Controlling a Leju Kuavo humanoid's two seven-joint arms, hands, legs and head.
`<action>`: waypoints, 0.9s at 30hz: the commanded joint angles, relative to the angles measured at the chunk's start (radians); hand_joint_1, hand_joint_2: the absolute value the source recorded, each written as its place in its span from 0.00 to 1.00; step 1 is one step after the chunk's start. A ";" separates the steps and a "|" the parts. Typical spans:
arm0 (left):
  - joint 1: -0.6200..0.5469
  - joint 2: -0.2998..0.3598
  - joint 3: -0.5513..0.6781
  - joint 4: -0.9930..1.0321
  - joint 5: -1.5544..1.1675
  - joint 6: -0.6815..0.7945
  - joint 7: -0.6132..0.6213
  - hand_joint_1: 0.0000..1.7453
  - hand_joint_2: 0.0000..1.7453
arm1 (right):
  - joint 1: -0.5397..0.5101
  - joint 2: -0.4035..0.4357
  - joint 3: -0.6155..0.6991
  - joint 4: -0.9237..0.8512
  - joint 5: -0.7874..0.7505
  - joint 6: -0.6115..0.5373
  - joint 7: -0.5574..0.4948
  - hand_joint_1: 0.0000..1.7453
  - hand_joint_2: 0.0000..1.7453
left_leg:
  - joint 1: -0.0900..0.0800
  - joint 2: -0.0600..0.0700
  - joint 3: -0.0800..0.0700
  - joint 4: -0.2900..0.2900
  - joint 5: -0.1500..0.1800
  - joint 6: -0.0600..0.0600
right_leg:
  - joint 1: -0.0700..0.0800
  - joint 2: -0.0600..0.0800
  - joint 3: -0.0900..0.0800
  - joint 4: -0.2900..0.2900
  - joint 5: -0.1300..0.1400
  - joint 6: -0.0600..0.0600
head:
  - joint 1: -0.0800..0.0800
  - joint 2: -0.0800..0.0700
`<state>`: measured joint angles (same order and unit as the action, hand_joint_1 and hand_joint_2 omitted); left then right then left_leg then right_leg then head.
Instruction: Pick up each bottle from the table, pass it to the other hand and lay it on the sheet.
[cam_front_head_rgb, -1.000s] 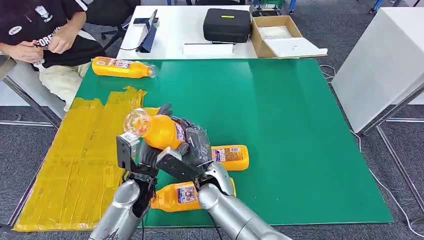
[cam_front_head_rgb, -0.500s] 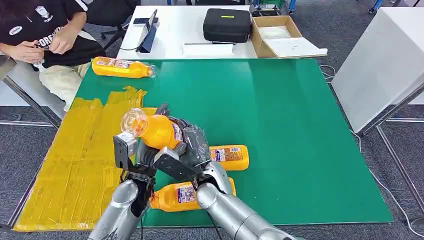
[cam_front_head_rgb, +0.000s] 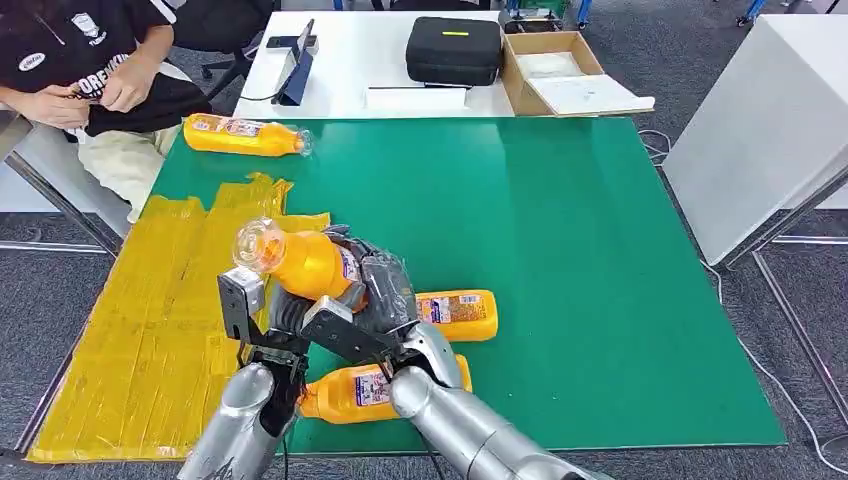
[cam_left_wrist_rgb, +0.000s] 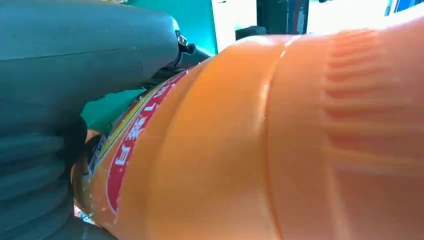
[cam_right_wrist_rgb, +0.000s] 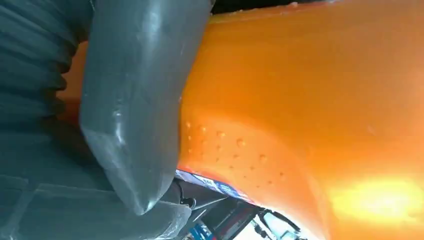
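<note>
Head view: bottle (cam_front_head_rgb: 300, 262) held up over green table (cam_front_head_rgb: 600, 300) at yellow sheet (cam_front_head_rgb: 150, 300) edge, neck toward sheet; right hand (cam_front_head_rgb: 375, 300) wrapped round body; left hand (cam_front_head_rgb: 262, 318) under it, grasp unclear; two bottles (cam_front_head_rgb: 455, 314) lay below, one far (cam_front_head_rgb: 243, 135). Left wrist view: label, ribbed plastic, thumb (cam_left_wrist_rgb: 85, 50) alongside. Right wrist view: thumb (cam_right_wrist_rgb: 135, 100) pressed on wet-beaded body (cam_right_wrist_rgb: 310, 125); likely slippery, fairly heavy, stiff; best gripped mid-body.

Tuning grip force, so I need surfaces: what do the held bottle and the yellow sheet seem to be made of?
Held bottle: likely glossy clear plastic around orange liquid; the neck is see-through, the wall shows highlights and a printed label. Yellow sheet: apparently thin plastic film, maybe taped strips; it looks wrinkled and shiny, with uneven edges.
</note>
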<state>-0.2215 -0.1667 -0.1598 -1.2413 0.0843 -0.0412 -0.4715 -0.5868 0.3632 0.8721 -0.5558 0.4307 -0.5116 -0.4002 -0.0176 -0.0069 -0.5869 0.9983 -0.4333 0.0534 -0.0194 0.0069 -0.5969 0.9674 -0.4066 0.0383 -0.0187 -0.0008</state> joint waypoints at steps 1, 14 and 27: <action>-0.041 0.003 0.029 0.053 0.025 0.013 -0.009 1.00 1.00 | -0.033 -0.014 0.055 0.059 -0.026 0.004 -0.005 1.00 1.00 | 0.002 -0.001 0.005 0.000 -0.002 -0.006 | 0.002 -0.002 0.007 -0.001 -0.002 -0.003 | 0.000 0.000; -0.055 0.008 0.030 0.063 0.042 0.015 -0.026 1.00 1.00 | -0.026 -0.014 0.021 0.071 -0.027 -0.019 -0.029 1.00 1.00 | 0.001 -0.002 0.002 0.000 0.000 -0.003 | 0.001 -0.002 0.003 -0.001 0.000 -0.002 | 0.000 0.000; -0.047 0.004 0.051 0.050 0.047 0.021 -0.031 1.00 1.00 | -0.016 -0.014 0.000 0.055 -0.031 -0.031 -0.049 0.00 1.00 | 0.001 -0.001 0.002 0.000 0.000 -0.003 | 0.001 -0.002 0.003 -0.001 -0.001 -0.002 | 0.000 0.000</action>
<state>-0.2257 -0.1663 -0.1453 -1.2348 0.1278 -0.0263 -0.5028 -0.5948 0.3632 0.8770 -0.5360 0.4082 -0.5474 -0.4379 -0.0176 -0.0068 -0.5868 0.9983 -0.4333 0.0534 -0.0194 0.0069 -0.5970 0.9674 -0.4066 0.0383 -0.0190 -0.0007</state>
